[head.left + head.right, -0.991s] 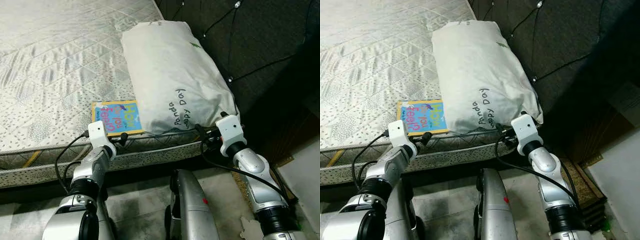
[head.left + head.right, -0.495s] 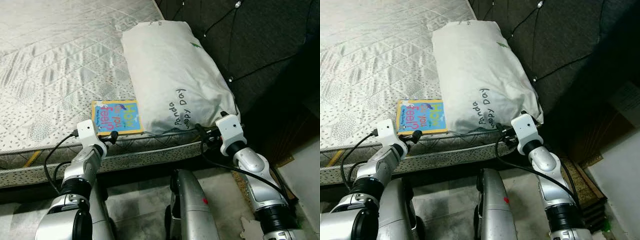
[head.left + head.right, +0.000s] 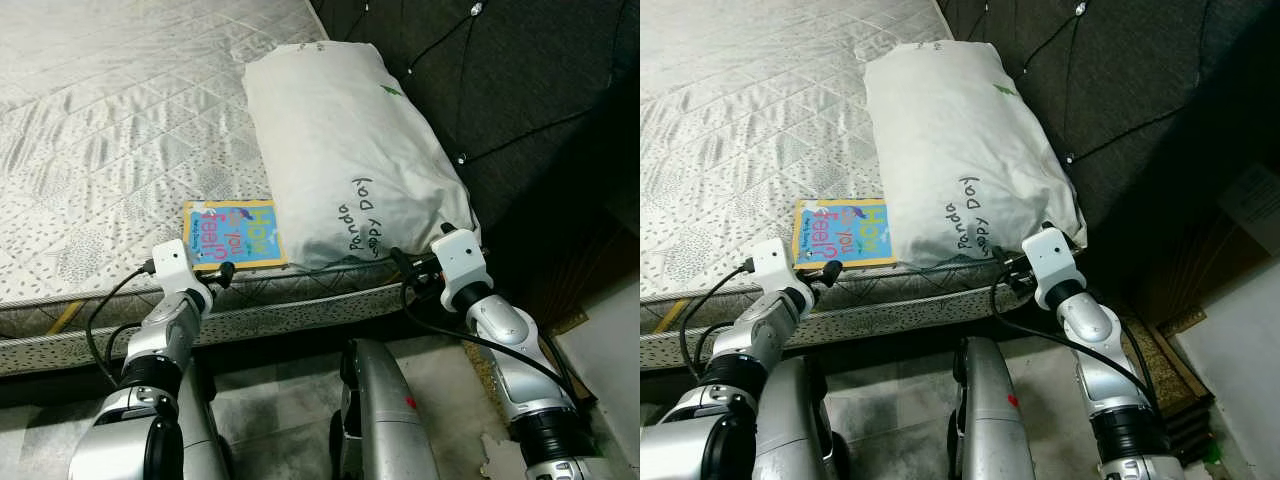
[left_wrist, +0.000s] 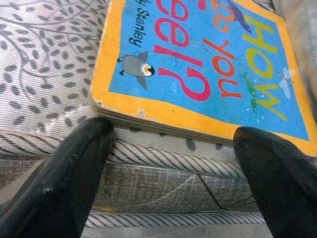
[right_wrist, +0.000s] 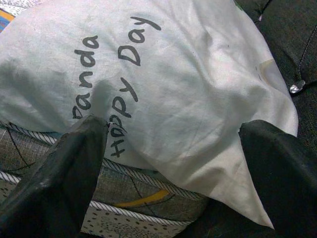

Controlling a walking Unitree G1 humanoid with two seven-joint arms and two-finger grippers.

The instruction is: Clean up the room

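A children's board book (image 3: 232, 234) with a blue cover and orange border lies flat at the near edge of the mattress (image 3: 100, 140). My left gripper (image 4: 173, 136) is open, just short of the book's (image 4: 198, 64) near edge, level with the mattress piping and holding nothing. A white pillow (image 3: 340, 150) printed "Panda Happy Day" lies to the right of the book, against the headboard. Also open, my right gripper (image 5: 173, 129) stands right in front of the pillow's (image 5: 173, 64) near corner, fingers apart on either side of it.
A dark tufted headboard (image 3: 520, 90) rises behind and to the right of the pillow. The mattress side (image 3: 290, 310) drops to a grey floor (image 3: 270, 400). Low wooden furniture (image 3: 1170, 370) stands at the right, close to my right arm.
My left arm has drawn a little to the left along the mattress edge, its gripper now at the book's near left corner. The right arm has not moved.
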